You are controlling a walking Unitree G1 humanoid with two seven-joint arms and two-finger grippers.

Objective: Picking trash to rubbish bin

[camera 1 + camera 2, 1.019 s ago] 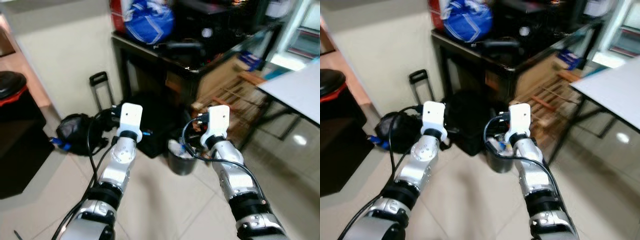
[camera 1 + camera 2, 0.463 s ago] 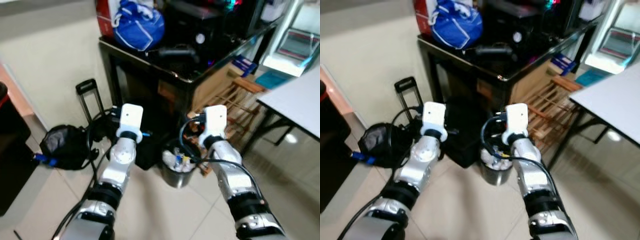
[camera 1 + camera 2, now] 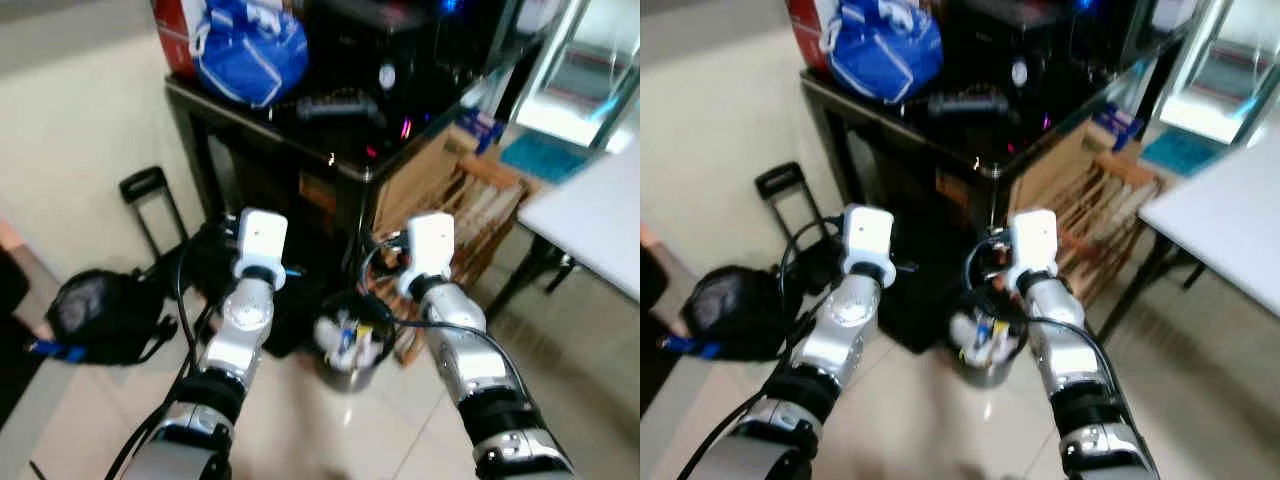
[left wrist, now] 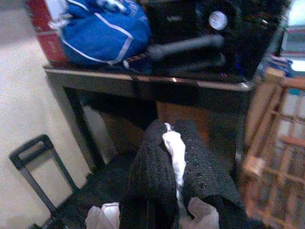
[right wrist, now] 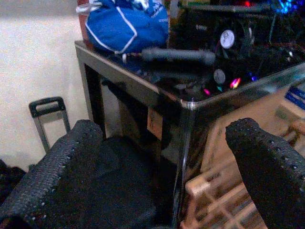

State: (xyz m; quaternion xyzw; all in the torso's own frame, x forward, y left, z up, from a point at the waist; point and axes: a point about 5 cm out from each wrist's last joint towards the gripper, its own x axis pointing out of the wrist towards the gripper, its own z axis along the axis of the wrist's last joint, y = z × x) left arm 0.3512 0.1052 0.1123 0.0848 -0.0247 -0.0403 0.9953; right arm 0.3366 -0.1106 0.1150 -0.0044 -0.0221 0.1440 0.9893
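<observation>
Trash (image 4: 174, 151), a crumpled white scrap, is sitting pinched between the two black fingers of the left gripper (image 4: 175, 157), which is pressing closed on it, with more of the white stuff bulging out near the finger bases. The right gripper (image 5: 167, 157) is holding its fingers (image 5: 55, 167) spread wide with nothing between them. Both arms are reaching forward side by side at about the same height. Just below and between them, the rubbish bin (image 3: 348, 352), a small dark round pail, is standing on the pale tiled floor (image 3: 300, 430), packed with wrappers and white scraps. Behind the bin a dark glossy counter (image 5: 143, 88) is carrying a blue bag (image 3: 250, 50) and black electronic gear. To the right a wooden rack (image 3: 470, 210) is leaning, and to the left a black backpack (image 3: 95, 315) is lying on the floor beside a trolley handle (image 3: 148, 195).
</observation>
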